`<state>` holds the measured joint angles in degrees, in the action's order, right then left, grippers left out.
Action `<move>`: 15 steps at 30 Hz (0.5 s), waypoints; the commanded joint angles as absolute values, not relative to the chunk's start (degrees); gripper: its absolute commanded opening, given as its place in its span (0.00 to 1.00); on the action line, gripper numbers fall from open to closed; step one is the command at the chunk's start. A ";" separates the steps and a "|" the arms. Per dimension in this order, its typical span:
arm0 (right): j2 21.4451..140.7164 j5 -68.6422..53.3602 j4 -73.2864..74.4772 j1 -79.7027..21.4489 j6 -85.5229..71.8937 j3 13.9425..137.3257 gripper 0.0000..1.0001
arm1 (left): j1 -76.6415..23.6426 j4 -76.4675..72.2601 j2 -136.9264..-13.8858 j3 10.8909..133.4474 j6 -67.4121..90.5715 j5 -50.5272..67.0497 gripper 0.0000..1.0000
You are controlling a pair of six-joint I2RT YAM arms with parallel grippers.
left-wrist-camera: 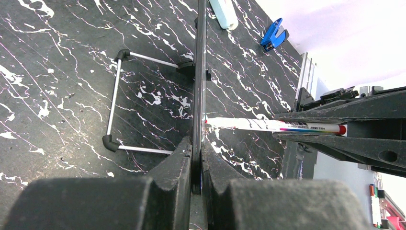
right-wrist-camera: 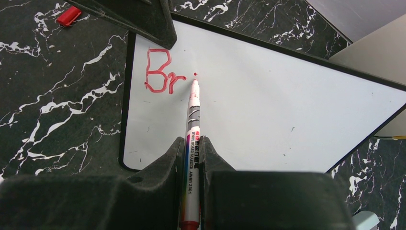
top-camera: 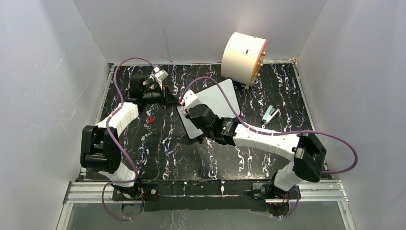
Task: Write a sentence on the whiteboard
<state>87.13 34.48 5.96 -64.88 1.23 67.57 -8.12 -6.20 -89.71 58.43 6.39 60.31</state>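
The whiteboard (top-camera: 218, 98) stands tilted on the black marbled table; it fills the right wrist view (right-wrist-camera: 268, 110) and shows edge-on in the left wrist view (left-wrist-camera: 199, 72). My left gripper (top-camera: 168, 98) (left-wrist-camera: 197, 143) is shut on the board's left edge. My right gripper (top-camera: 187, 111) (right-wrist-camera: 192, 143) is shut on a white board marker (right-wrist-camera: 193, 120), also seen in the left wrist view (left-wrist-camera: 268, 125). The marker's red tip touches the board just below a red dot (right-wrist-camera: 195, 74). Of the sentence only the red letters "Br" (right-wrist-camera: 160, 72) show, near the board's upper left corner.
A big cream cylinder (top-camera: 243, 57) stands at the back right. A pale teal item (top-camera: 270, 114) lies right of the board. A red cap (top-camera: 151, 118) (right-wrist-camera: 68, 15) lies left of it. A wire stand (left-wrist-camera: 117, 100) props the board behind; a blue clip (left-wrist-camera: 274, 34) lies farther off.
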 commanded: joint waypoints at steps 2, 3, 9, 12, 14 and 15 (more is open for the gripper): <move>87.77 34.84 3.96 -64.60 0.87 68.80 0.00 | -9.05 -2.72 -90.37 58.00 5.01 58.71 0.00; 87.91 34.82 3.96 -64.53 0.88 68.86 0.00 | -9.03 -2.72 -90.31 57.96 5.01 58.71 0.00; 88.50 34.81 4.60 -64.43 1.05 69.25 0.00 | -9.01 -2.72 -90.26 57.99 4.92 58.78 0.00; 88.59 34.45 5.53 -64.45 0.82 69.41 0.00 | -9.01 -2.75 -90.35 58.02 4.97 58.80 0.00; 88.52 34.21 6.31 -64.48 0.56 69.52 0.00 | -9.05 -2.72 -90.35 58.07 5.00 58.80 0.00; 88.43 34.14 6.59 -64.46 0.46 69.52 0.00 | -9.05 -2.72 -90.42 58.02 4.98 58.80 0.00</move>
